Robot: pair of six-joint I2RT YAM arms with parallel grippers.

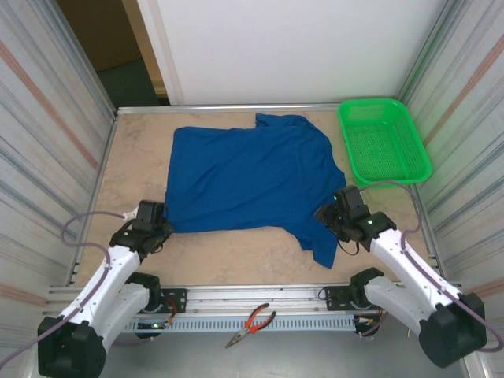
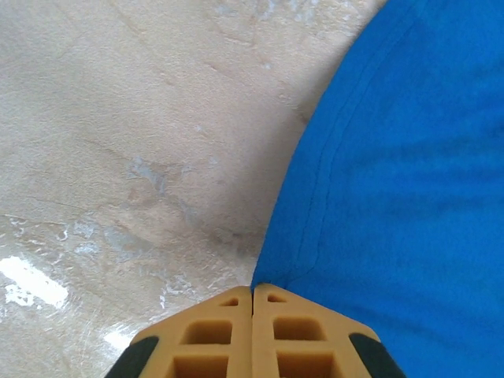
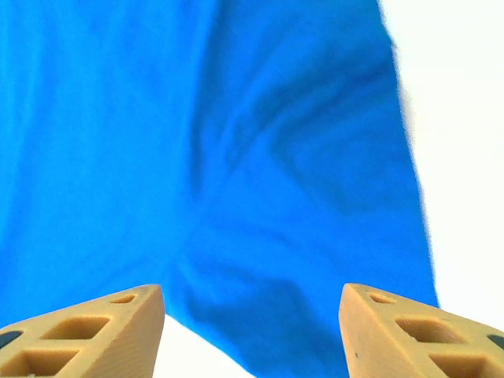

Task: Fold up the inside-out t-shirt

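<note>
Left gripper (image 2: 252, 293) is clamped shut right at the hem of the t-shirt (image 1: 252, 173) toward the left edge of the table (image 1: 236, 258), while right gripper (image 3: 252, 293) gapes open, empty, over the sleeve.

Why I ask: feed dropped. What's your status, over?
Left gripper shut at shirt corner, grip unclear. Right gripper open over its right side. Shirt spread, not yet folded. Basket apart, far right.
</note>
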